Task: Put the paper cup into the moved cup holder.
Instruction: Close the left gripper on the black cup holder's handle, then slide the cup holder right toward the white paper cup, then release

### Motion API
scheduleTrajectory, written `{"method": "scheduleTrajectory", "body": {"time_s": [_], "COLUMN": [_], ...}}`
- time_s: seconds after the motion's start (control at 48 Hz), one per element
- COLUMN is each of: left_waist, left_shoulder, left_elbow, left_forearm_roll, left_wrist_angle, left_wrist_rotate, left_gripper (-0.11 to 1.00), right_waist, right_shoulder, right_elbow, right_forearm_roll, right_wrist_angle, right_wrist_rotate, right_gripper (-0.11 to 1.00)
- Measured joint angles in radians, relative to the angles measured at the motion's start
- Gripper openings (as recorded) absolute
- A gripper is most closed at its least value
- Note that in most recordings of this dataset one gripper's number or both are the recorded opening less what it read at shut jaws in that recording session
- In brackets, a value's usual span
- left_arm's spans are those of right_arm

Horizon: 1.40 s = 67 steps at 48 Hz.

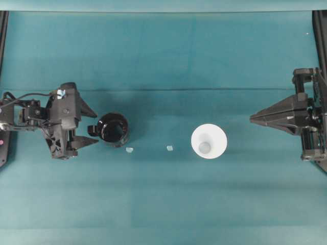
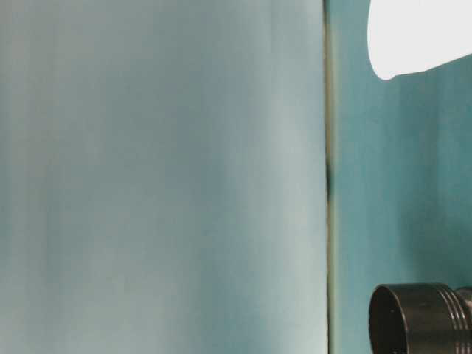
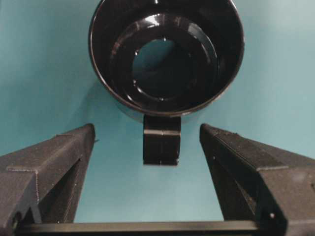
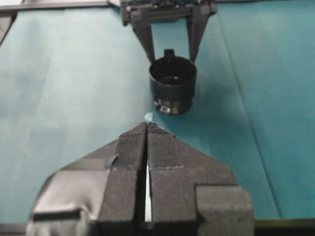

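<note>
The glossy black cup holder (image 1: 113, 129) stands upright left of centre, its handle stub (image 3: 161, 140) pointing at my left gripper (image 1: 91, 127). That gripper is open; the stub sits between the fingertips (image 3: 84, 135) without touching either one. The white paper cup (image 1: 208, 141) stands upright right of centre, mouth up and apart from both grippers. My right gripper (image 1: 253, 119) is shut and empty at the right edge, pointing at the cup. In the right wrist view the shut fingers (image 4: 147, 124) hide the cup except for a white sliver; beyond them stands the holder (image 4: 172, 86).
Two small pale scraps (image 1: 130, 150) (image 1: 169, 148) lie on the teal cloth between holder and cup. Black frame rails run along the left and right edges (image 1: 321, 30). The table-level view shows only part of the cup (image 2: 420, 37) and part of the holder (image 2: 417, 321).
</note>
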Motion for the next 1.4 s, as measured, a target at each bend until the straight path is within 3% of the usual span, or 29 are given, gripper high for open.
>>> {"method": "scheduleTrajectory", "body": {"time_s": [0.167,0.292,0.354,0.542,0.979,1.396], "left_waist": [0.000,0.000,0.000,0.000,0.003,-0.017], "left_shoulder": [-0.002,-0.002,-0.002,-0.003,-0.014,0.048], "left_elbow": [0.000,-0.002,-0.002,-0.002,-0.032,-0.219], "left_forearm_roll": [0.000,0.000,0.002,0.002,0.002,0.000], "left_wrist_angle": [0.002,0.002,0.002,0.002,-0.031,-0.032], "left_wrist_rotate": [-0.002,0.002,0.002,0.002,0.006,0.008], "left_gripper": [0.80,0.69,0.60,0.18,0.18,0.18], "right_waist": [0.002,0.000,0.000,0.000,0.000,0.000], "right_shoulder": [0.000,0.000,0.000,0.000,0.000,0.002], "right_elbow": [0.000,0.000,0.000,0.000,0.000,0.000], "right_forearm_roll": [0.002,0.000,0.002,0.002,0.002,0.002], "right_wrist_angle": [0.015,0.017,0.017,0.017,0.017,0.017], "right_wrist_rotate": [0.000,0.000,0.000,0.000,0.000,0.000], "right_gripper": [0.02,0.02,0.02,0.02,0.02,0.02]}}
